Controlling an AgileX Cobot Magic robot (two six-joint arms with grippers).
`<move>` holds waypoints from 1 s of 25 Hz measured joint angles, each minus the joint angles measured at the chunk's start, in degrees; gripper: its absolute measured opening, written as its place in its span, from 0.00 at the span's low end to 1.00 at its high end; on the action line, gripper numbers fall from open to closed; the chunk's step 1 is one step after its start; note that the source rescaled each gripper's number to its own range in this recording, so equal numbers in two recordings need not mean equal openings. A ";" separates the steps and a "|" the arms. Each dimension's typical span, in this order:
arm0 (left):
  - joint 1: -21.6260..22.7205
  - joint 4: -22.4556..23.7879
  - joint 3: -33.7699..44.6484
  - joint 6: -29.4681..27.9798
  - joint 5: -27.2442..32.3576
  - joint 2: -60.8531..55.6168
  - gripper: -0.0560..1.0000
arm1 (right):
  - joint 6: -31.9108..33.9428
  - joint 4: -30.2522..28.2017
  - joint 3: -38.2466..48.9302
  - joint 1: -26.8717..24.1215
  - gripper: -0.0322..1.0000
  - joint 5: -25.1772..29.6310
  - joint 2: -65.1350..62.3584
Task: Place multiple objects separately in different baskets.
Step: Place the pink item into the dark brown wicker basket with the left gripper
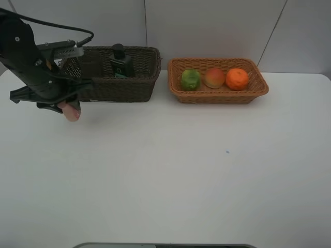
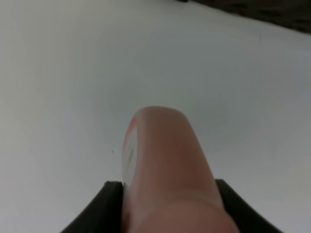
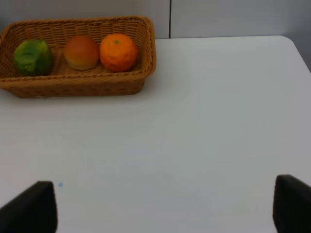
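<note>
My left gripper point(image 2: 167, 213) is clamped on the pink bottle point(image 2: 165, 165), its dark fingers point(image 2: 104, 204) pressing either side of the body, and the bottle points out ahead of me over bare white table point(image 1: 165, 170). From above I hang just in front of the dark brown basket point(image 1: 121, 88), near its left end, with the bottle low and outside the rim. To do this well, I judge I should lift until the bottle clears the front wall, carry it over the open space left of the dark bottle point(image 1: 121, 62) standing inside, then lower before letting go so it neither topples that bottle nor catches the wicker. Farther right, the light tan basket point(image 1: 220, 95) holds the lime point(image 1: 190, 79), apple point(image 1: 214, 78) and orange point(image 1: 237, 79). My right gripper point(image 3: 165, 208) waits spread wide, holding nothing, well back from that basket.
</note>
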 joint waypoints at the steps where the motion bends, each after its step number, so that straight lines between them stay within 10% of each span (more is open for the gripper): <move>1: 0.00 0.00 0.00 0.49 0.11 -1.17 0.47 | 0.00 0.00 0.00 0.00 0.88 0.00 0.00; 25: 0.00 -0.26 -24.99 15.73 9.48 2.54 0.47 | 0.00 0.00 0.00 0.00 0.88 0.00 0.00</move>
